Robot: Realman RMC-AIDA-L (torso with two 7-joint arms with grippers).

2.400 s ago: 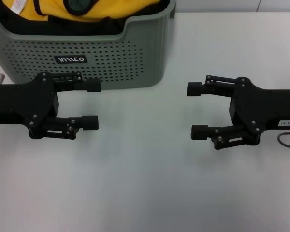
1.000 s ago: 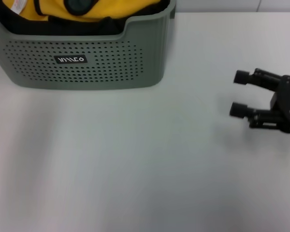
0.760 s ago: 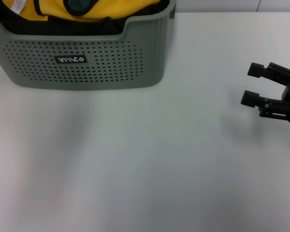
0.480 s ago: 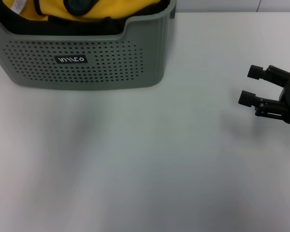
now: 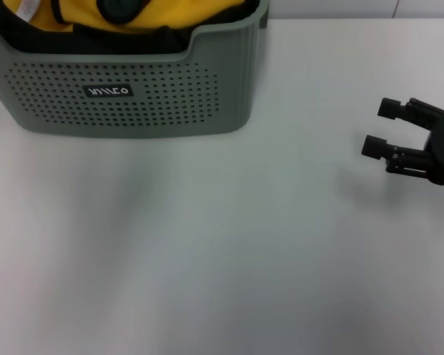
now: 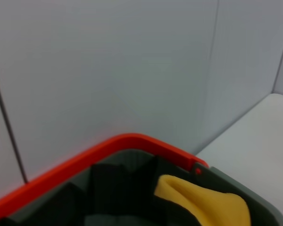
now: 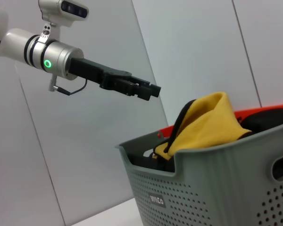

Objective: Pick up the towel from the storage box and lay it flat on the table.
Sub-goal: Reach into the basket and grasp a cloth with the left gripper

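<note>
The storage box (image 5: 133, 92) stands at the table's far left, grey-green with dotted sides and a black label. Yellow cloth with black binding, the towel (image 5: 181, 11), lies bunched inside it. It pokes above the rim in the right wrist view (image 7: 203, 125) and shows in the left wrist view (image 6: 205, 202). My right gripper (image 5: 381, 127) is open and empty, low over the table (image 5: 222, 244) at the right edge, far from the box. My left gripper (image 7: 148, 89) is out of the head view; the right wrist view shows it raised in the air above the box.
A white label (image 5: 28, 7) shows on yellow cloth at the box's far left corner, and a dark round item (image 5: 122, 7) lies on top. A red rim (image 6: 132, 141) runs behind the box. Grey wall panels stand behind.
The left arm has left the head view, where it hovered open before the box. The right gripper has drawn back to the right edge and hardly moved in the last half second.
</note>
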